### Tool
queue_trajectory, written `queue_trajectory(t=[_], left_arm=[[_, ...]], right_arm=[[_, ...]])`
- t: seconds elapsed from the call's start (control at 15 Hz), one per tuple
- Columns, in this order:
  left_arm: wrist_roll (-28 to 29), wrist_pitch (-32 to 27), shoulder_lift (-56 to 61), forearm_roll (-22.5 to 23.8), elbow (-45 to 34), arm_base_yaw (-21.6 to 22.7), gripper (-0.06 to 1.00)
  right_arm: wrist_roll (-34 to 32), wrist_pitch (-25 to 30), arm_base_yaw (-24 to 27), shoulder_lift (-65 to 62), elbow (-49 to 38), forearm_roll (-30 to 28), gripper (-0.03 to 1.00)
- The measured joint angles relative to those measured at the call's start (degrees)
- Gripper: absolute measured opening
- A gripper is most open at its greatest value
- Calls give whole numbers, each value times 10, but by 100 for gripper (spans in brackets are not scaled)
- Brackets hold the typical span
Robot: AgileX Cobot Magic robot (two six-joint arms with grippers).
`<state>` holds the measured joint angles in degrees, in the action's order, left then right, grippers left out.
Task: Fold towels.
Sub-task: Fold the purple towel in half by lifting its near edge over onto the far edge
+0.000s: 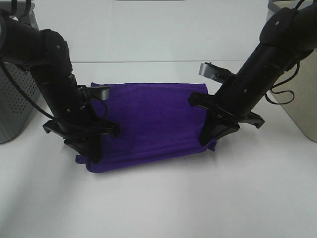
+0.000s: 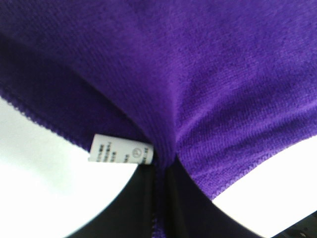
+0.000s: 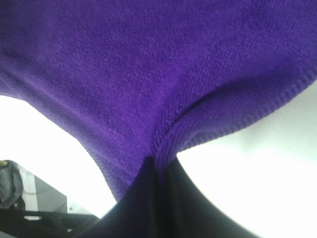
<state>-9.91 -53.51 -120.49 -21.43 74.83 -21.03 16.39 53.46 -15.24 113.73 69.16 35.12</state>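
- Two pinches on towel (image 1: 153, 119): left end effector (image 1: 92, 151) clamped by care tag (image 2: 120, 154), right end effector (image 1: 210, 141) clamped on opposite end.
- Soft, limp, light; corners best.

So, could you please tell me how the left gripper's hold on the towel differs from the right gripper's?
The left gripper pinches the towel beside its white care tag; the right gripper pinches plain hem. The left gripper holds the near left corner, the right gripper the near right one. Both are shut on the towel.
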Motion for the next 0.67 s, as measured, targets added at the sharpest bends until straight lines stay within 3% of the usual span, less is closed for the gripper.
queue_trajectory(t=[0.27, 0.4, 0.67], left_arm=[[3, 22, 29, 19, 10, 0, 1], [9, 52, 30, 41, 57, 2, 1], [13, 91, 21, 40, 119, 28, 1]], right_arm=[[-2, -22, 0, -17, 20, -8, 3], [-2, -61, 0, -17, 64, -34, 3], [-10, -96, 0, 5, 142, -66, 3]])
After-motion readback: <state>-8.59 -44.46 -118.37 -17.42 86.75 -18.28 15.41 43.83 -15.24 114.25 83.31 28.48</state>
